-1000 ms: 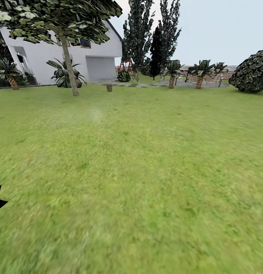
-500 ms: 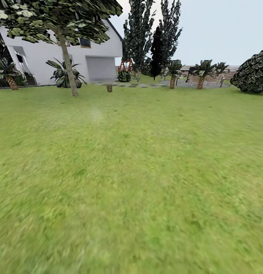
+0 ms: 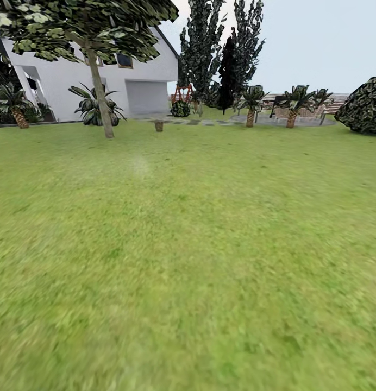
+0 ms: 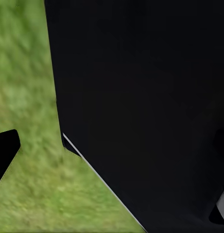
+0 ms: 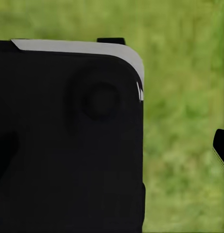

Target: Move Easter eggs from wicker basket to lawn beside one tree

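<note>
Lawn lay ahead; basket in view just right of the leaning tree, so the tree could be approached empty-handed. Jaws' state could not be told.

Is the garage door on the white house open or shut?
Shut: the garage door on the white house shows as one flat pale grey panel filling its opening, with no dark gap, beyond the lawn.

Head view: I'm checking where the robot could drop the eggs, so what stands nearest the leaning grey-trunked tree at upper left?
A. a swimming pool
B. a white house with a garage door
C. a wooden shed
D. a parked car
B: the tree rises from the lawn in front of the white house, whose grey garage door shows beside the trunk.
</note>
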### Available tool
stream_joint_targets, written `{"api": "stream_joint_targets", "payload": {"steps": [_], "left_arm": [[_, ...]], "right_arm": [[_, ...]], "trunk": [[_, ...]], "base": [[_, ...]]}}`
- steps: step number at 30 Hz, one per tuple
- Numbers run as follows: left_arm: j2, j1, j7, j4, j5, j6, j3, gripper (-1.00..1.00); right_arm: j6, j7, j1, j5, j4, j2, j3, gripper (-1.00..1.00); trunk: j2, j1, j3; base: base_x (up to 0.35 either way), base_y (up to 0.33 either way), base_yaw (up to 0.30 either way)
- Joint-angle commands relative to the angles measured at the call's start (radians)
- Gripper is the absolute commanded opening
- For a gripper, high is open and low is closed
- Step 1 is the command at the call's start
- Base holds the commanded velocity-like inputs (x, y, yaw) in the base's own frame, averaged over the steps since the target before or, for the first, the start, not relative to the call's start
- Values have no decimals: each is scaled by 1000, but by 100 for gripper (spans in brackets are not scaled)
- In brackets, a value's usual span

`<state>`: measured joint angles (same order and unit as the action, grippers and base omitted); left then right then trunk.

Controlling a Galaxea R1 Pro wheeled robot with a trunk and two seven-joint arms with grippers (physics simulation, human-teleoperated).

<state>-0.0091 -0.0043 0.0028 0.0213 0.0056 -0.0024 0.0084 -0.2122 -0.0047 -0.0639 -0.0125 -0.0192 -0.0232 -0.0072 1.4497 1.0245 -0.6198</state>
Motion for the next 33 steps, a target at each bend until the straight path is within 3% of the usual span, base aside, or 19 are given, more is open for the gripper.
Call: {"api": "stream_joint_targets", "payload": {"steps": [1, 12, 33], "left_arm": [[0, 0, 0, 0, 1, 0, 1, 100], [0, 0, 0, 0, 1, 0, 1, 100], [-2, 0, 2, 0, 0, 0, -1, 100]], "right_arm": [[-4, -1, -1, -1, 1, 0, 0, 100], [-7, -1, -1, 0, 1, 0, 0, 100], [-10, -1, -1, 10, 5, 0, 4, 100]], "trunk": [[0, 0, -1], [0, 0, -1], [0, 0, -11]], "base": [[290, 0, 28], [285, 0, 160], [263, 0, 5]]}}
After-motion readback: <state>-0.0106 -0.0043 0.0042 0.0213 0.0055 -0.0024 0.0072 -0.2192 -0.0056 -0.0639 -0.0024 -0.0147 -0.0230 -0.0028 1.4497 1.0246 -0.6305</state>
